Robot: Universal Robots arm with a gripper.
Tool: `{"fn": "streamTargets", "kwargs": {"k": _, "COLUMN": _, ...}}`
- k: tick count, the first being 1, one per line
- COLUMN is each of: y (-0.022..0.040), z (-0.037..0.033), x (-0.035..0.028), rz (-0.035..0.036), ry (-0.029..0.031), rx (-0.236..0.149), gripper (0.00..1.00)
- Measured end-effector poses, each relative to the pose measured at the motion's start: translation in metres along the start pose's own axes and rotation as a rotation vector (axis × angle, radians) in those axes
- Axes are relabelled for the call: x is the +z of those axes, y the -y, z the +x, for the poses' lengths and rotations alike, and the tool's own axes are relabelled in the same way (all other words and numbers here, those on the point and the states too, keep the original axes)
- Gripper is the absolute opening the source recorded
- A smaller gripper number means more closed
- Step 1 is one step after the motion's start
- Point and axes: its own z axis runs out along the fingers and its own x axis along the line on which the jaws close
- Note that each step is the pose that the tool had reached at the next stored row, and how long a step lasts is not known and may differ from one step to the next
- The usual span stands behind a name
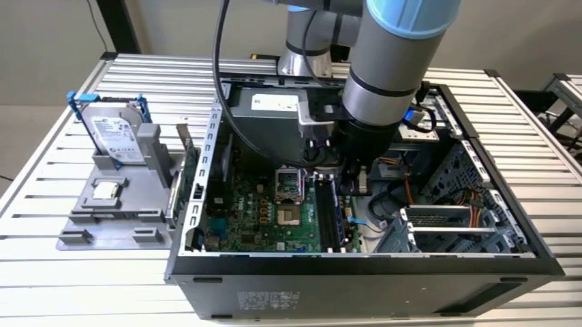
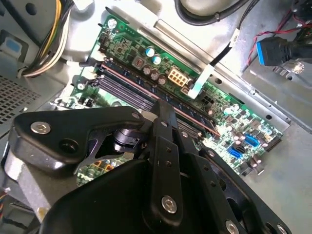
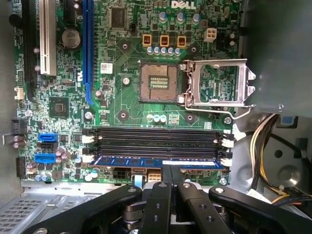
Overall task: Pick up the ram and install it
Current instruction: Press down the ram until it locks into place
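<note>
The ram is a long thin stick with a blue face. It stands on edge in the outermost of several black memory slots on the green motherboard. My gripper has its two black fingers pressed together over the middle of the stick's top edge, shut on it. In the second wrist view the ram runs as a thin line under my gripper. In the exterior view my gripper reaches down inside the open computer case, over the ram.
The CPU socket with its open metal frame lies beyond the slots. Yellow and black cables hang beside the board. Outside the case, a silver hard drive in a blue frame stands on a grey holder.
</note>
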Motion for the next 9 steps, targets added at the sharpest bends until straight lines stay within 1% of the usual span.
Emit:
{"fn": "streamTargets", "kwargs": {"k": 2, "y": 0.0000, "z": 0.0000, "x": 0.0000, "rz": -0.0002, "ry": -0.0017, "rx": 0.000, "gripper": 0.00}}
{"fn": "streamTargets", "kwargs": {"k": 6, "y": 0.0000, "z": 0.0005, "x": 0.0007, "rz": -0.0001, "ry": -0.0017, "rx": 0.000, "gripper": 0.00}}
{"fn": "streamTargets", "kwargs": {"k": 9, "y": 0.0000, "z": 0.0015, "x": 0.0036, "rz": -0.0001, "ry": -0.0019, "rx": 0.000, "gripper": 0.00}}
